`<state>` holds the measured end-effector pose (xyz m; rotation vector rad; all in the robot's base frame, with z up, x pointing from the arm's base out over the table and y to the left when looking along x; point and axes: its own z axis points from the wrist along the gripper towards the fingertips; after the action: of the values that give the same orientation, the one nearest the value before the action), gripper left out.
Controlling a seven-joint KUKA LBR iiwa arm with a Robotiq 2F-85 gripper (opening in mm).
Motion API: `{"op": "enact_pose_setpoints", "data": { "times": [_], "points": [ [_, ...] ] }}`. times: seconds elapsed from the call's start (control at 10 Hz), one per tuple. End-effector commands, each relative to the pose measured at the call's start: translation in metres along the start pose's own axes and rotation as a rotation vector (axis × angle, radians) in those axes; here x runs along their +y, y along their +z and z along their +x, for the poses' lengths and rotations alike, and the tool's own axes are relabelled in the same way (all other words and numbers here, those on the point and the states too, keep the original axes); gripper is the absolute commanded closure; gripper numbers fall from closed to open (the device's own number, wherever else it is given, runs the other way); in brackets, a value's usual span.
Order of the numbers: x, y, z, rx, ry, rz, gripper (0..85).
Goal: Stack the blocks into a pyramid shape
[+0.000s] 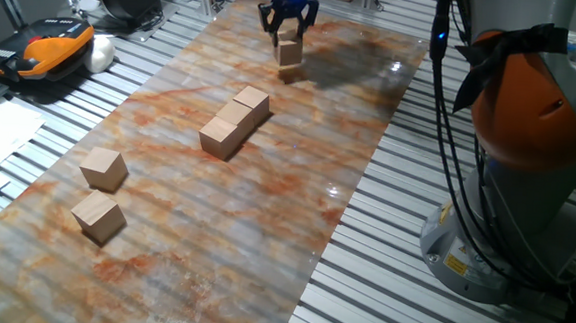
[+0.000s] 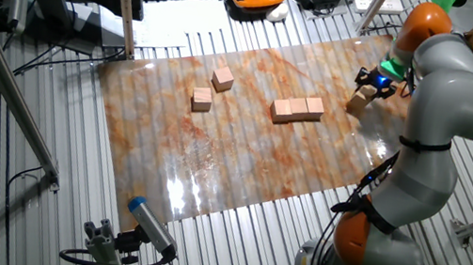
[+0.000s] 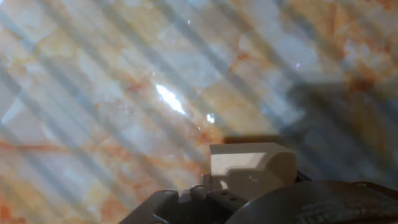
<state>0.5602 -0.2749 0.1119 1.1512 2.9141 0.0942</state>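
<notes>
- The end effector (image 1: 287, 26) is seen at the far end of the marbled sheet (image 1: 265, 210), at about 12 o'clock in one fixed view, with its fingers pinched on the sides of a held block (image 1: 289, 51).
- The held block is seen tilted slightly, and appears to hang just above the sheet, though contact cannot be told for sure.
- In the hand view the held block (image 3: 249, 165) is seen at the lower middle of the picture, with the veined sheet (image 3: 112, 93) spread behind it.
- In the other fixed view the end effector (image 2: 374, 82) and its block (image 2: 360, 100) are found at roughly 2 o'clock.
- Three joined blocks (image 1: 234, 123) are laid touching end to end near the middle of the sheet, well apart from the held one.
- Two more single blocks are placed toward 8 o'clock: one block (image 1: 102, 167) and another block (image 1: 98, 216) near each other but apart.
- The sheet is carried by a slatted metal desk (image 1: 390, 298).
- The arm base (image 1: 529, 146), grey and orange, is stood at 3 o'clock with black cables (image 1: 452, 101) hung beside it.
- An orange-and-black device (image 1: 49, 52) is seen at 10 o'clock.
</notes>
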Motion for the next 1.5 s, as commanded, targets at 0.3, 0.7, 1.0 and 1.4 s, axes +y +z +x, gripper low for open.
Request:
{"op": "enact_pose_setpoints", "data": {
  "times": [0.3,0.7,1.0,1.4],
  "points": [
    [0.012,-0.005,0.022,-0.014,0.026,0.017,85.0],
    [0.019,-0.016,0.037,-0.032,0.003,0.057,85.0],
    [0.026,-0.023,0.051,-0.024,0.026,0.049,85.0],
    [0.026,-0.024,0.057,-0.039,0.03,0.071,85.0]
  ]
}}
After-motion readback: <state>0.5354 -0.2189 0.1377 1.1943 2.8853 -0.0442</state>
